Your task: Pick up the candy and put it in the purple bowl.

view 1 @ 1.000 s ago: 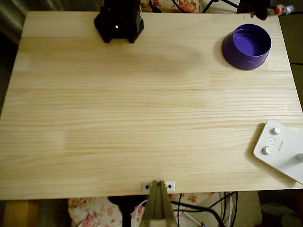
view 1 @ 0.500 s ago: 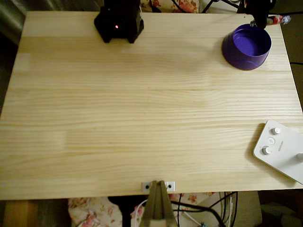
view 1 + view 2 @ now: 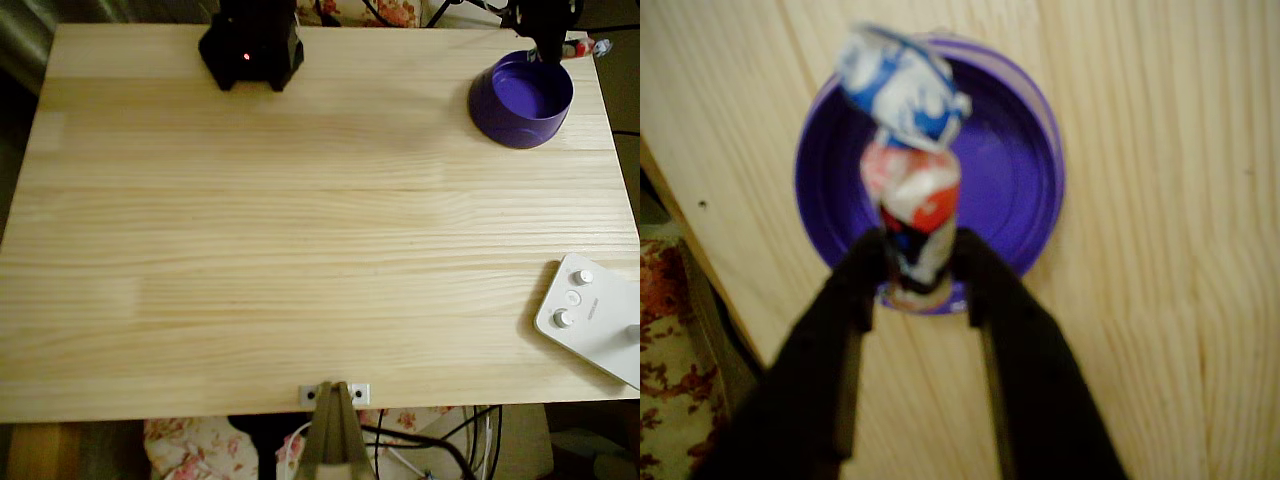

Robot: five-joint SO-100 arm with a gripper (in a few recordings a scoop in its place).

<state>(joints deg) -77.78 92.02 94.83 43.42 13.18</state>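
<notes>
On the wrist view I see the candy [image 3: 912, 200] clamped between my gripper's [image 3: 918, 262] two dark fingers, its long axis running out past the fingertips over the bowl [image 3: 1025, 180]. From overhead, the arm [image 3: 545, 20] reaches over the bowl's far rim, a twisted wrapper end just beside it.

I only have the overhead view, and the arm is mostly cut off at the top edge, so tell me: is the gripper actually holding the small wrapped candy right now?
Observer: Yes. In the wrist view the black two-finger gripper is shut on the white, red and blue wrapped candy.
Operator: Is it over the round purple plastic bowl?
Observer: In the wrist view the purple bowl lies directly behind the candy, whose twisted end points over the bowl's rim.
Operator: Anything already in the bowl?
Observer: No, the visible purple floor is bare.
</notes>
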